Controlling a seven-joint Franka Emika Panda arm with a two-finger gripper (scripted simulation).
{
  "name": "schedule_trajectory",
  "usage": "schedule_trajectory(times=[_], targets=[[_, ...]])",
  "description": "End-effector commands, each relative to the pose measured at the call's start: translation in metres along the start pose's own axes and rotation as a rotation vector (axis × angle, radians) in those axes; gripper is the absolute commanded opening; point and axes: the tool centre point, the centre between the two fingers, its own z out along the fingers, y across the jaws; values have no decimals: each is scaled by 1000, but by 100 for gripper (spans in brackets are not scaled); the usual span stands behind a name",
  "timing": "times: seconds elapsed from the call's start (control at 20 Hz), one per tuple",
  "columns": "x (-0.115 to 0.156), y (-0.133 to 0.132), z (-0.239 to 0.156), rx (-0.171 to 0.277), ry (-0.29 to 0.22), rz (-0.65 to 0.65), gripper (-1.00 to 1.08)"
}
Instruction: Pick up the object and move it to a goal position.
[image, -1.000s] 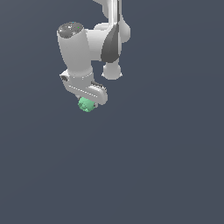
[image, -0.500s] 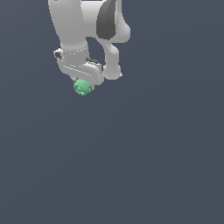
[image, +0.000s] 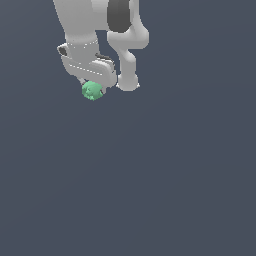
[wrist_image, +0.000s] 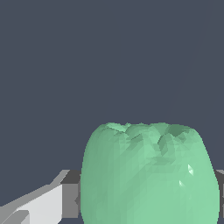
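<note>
The white gripper (image: 93, 86) hangs near the top of the exterior view's left, its jaws squeezed tight on the little green blob (image: 92, 91), which sits just under the hand. I think it is carrying the blob and must next hold on and reach the goal, which I cannot see. The blob looks lumpy, round and dull.

Object (image: 92, 91) sits directly under gripper (image: 93, 86), touching it, btwn the fingers (wrist_image: 39, 204). Arm above, w/ its elbow link to exterior view's right. Flat surface (image: 150, 190) lies behind both.
</note>
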Motion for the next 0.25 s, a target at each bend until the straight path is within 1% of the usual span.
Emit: schedule_trajectory(times=[0.0, 0.2], targets=[[0, 0, -1, 0, -1, 0, -100], [1, -1, 2, 0, -1, 0, -100]])
